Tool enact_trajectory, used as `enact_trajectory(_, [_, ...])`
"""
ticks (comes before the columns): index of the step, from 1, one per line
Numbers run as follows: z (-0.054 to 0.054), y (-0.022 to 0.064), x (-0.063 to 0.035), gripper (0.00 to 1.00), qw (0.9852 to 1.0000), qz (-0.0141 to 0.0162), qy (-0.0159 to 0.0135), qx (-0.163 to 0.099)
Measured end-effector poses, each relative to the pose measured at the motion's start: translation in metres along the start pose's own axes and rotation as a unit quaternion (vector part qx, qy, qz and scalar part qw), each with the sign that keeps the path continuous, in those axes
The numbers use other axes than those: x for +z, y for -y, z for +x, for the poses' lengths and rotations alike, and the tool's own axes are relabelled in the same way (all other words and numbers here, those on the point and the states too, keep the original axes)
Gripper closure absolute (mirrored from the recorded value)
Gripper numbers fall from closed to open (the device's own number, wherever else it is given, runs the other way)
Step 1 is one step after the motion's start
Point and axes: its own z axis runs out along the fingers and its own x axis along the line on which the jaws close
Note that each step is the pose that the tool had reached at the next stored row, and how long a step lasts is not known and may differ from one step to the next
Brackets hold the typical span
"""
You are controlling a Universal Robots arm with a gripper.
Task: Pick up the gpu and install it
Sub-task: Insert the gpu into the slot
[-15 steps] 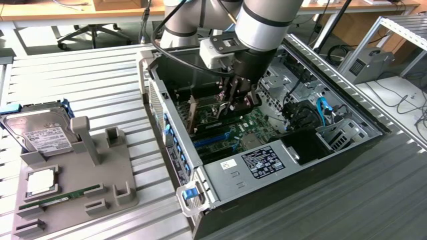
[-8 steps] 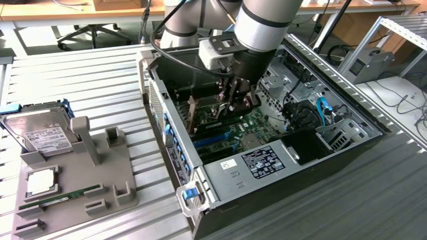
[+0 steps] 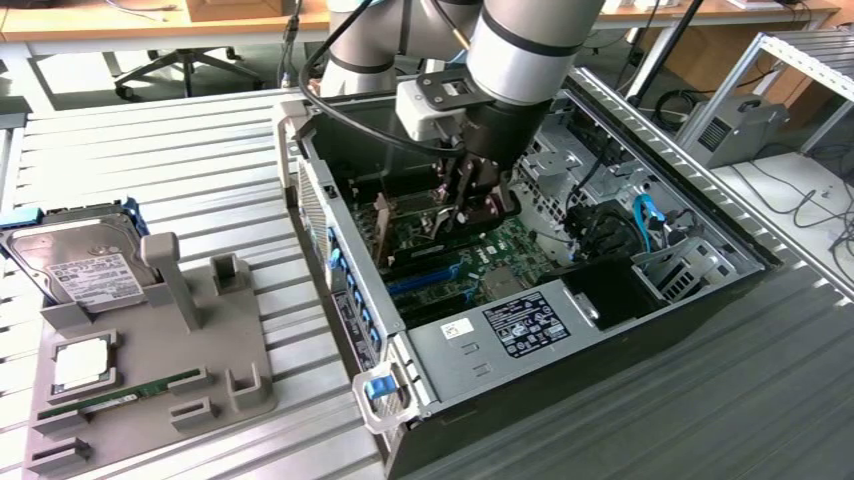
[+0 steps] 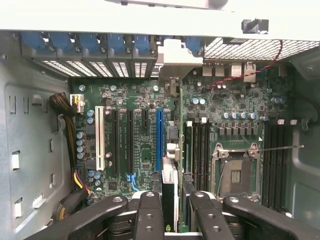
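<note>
Fingers (image 4: 150, 217) grip the gpu (image 4: 172, 165), its fan side hidden.

The gpu (image 4: 172, 165) shows edge-on — its lower end hidden between the tool (image 4: 170, 210) fingers.

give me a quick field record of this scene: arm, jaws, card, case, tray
arm: reaching down into the open computer case
gripper: jaws closed on the gpu
gpu: held on edge just above the motherboard, near the blue slot
holder tray: on the exterior view's left, carrying a hard drive and a RAM stick
</note>
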Motion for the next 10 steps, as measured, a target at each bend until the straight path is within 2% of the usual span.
enact_trajectory(10, [0.0016,-0.0016,0.0007,0.74,1.0000,0.0000,0.0000,0.000])
